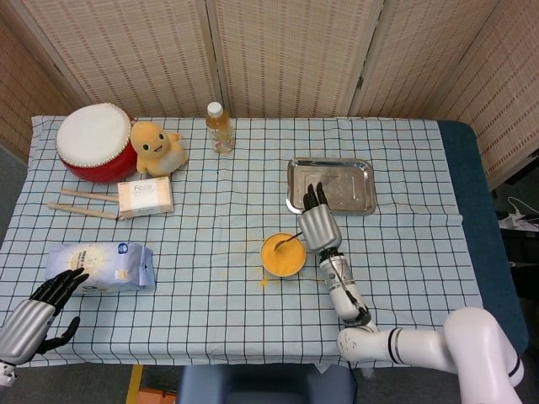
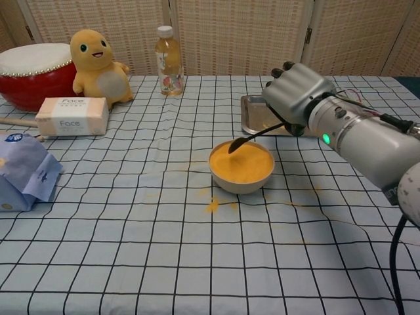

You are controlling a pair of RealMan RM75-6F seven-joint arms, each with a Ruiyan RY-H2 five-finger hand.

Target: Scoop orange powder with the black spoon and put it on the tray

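chest view shows the right hand [image 2: 298, 92] gripping the black spoon [image 2: 256, 135], its bowl lifted just over the bowl of orange powder [image 2: 241, 165]; the carry to the tray [image 1: 330, 185] behind remains, while the empty left hand [image 1: 38, 313] rests spread

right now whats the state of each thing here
right hand: holds the spoon
spoon: raised, tip over the bowl's far rim
bowl: upright, full of orange powder
tray: flat on the table
bottle: upright, capped
left hand: holds nothing, fingers apart
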